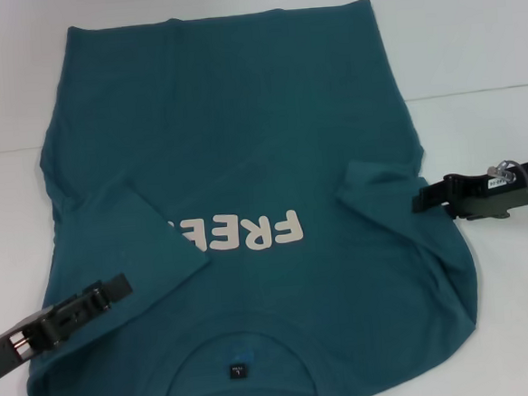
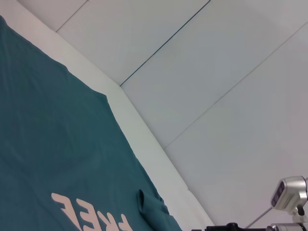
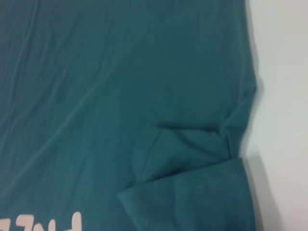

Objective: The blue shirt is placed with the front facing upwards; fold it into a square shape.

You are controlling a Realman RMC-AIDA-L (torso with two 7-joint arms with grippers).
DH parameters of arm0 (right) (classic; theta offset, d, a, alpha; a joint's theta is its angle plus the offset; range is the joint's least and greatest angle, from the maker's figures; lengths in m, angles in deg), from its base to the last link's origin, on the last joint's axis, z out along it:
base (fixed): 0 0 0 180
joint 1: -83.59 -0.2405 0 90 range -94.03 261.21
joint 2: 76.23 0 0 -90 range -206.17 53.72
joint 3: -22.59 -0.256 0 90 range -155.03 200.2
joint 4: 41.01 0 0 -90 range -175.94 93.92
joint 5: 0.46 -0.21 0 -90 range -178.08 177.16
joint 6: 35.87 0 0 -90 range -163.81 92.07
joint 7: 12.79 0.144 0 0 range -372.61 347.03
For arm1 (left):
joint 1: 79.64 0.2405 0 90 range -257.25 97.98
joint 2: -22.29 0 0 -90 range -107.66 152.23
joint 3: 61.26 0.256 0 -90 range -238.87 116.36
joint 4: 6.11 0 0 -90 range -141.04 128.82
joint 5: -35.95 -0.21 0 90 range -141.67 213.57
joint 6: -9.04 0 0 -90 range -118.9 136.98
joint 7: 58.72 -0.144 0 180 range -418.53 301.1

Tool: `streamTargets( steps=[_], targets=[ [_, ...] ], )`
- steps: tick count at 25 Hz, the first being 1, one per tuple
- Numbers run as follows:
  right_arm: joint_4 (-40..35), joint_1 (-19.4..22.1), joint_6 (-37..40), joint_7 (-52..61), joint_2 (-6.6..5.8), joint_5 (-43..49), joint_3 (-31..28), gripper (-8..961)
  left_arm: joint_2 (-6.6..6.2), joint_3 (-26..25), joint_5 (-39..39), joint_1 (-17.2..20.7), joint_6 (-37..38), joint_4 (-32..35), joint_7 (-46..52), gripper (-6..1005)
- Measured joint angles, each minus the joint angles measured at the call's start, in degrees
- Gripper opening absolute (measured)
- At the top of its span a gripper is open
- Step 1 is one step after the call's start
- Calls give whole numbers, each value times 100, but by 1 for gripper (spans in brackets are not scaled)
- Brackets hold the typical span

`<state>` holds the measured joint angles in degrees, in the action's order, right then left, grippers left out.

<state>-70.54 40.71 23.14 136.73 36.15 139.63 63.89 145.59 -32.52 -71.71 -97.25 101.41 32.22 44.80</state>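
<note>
Teal-blue cotton fills most of your head view: the blue shirt (image 1: 243, 163) lies flat on the white desk (image 1: 472, 57), front up, collar end nearest the robot and hem at the far side. The cream "FREE!" print (image 1: 248, 228) sits across the chest; you see only part of it, since the sleeve on the robot's left is folded inward over its end. A small dark neck label (image 1: 237, 372) shows inside the collar. The sleeve on the right is folded in too, its cuff lying on the body of the shirt.

Your left gripper (image 1: 116, 287) is low over the shirt's near left part, just beside the folded sleeve; its fingers are wide open, nothing between them. Your right gripper (image 1: 420, 194) is at the shirt's right edge, beside the folded sleeve; its black fingers are partly open, and you cannot tell whether they pinch any cloth.
</note>
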Motion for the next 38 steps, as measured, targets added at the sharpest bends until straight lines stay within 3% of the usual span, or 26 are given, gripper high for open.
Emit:
streamTargets(
  steps=[16,34,38],
  targets=[
    [3,-94,-373,-103,89,-204,61,553,0,0,0,-14,-47,0,3,876],
    [147,-134,-362,-112,47,-156,98,552,0,0,3,-15,-53,0,2,876],
    [146,-164,-366,-158,62,-120,223,435,0,0,5,-15,-53,0,2,876]
  ],
)
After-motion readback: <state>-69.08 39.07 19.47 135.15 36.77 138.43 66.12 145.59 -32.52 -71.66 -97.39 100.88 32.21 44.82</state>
